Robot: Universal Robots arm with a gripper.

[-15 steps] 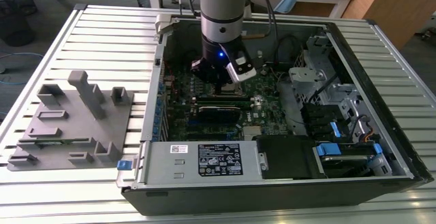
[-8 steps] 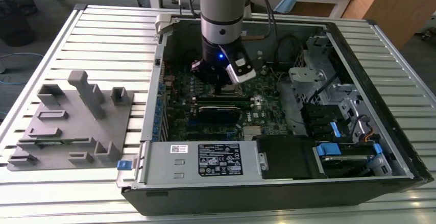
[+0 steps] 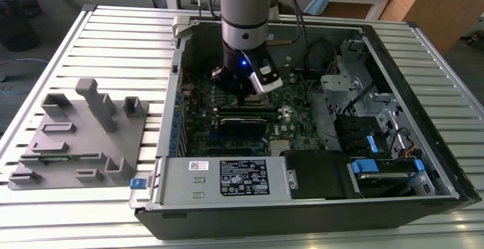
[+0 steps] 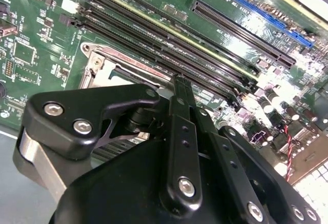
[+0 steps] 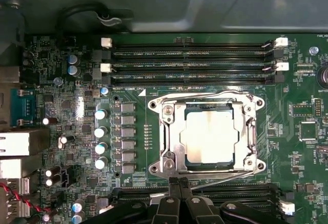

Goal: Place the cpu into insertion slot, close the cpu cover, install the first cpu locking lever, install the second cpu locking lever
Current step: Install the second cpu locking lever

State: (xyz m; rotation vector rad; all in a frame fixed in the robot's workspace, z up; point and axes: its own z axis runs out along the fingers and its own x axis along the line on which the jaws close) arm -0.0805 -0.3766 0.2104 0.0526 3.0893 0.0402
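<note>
In the first wrist view the cpu (image 5: pixel 210 134), a dull silver square, lies in the insertion slot (image 5: pixel 254 131) of the green motherboard. The cpu cover (image 5: pixel 171 131), a metal frame with a square window, lies flat over it. One thin wire lever (image 5: pixel 205 95) runs along the socket's side by the memory slots. A second lever (image 5: pixel 230 179) runs along the opposite side, close to my gripper (image 5: pixel 178 183). The black fingertips are pressed together there with nothing between them. In the second wrist view the gripper (image 4: pixel 178 78) tapers to one tip beside the socket's rim (image 4: pixel 102 67). In the exterior view the gripper (image 3: pixel 253 98) hangs inside the open computer case.
Long black memory slots (image 5: pixel 195 55) flank the socket on two sides. A white-labelled power supply (image 3: pixel 242 178) fills the case's near edge, and a drive cage (image 3: pixel 355 101) stands at the exterior view's right. A grey fixture (image 3: pixel 76 141) rests on the slatted table at the exterior view's left.
</note>
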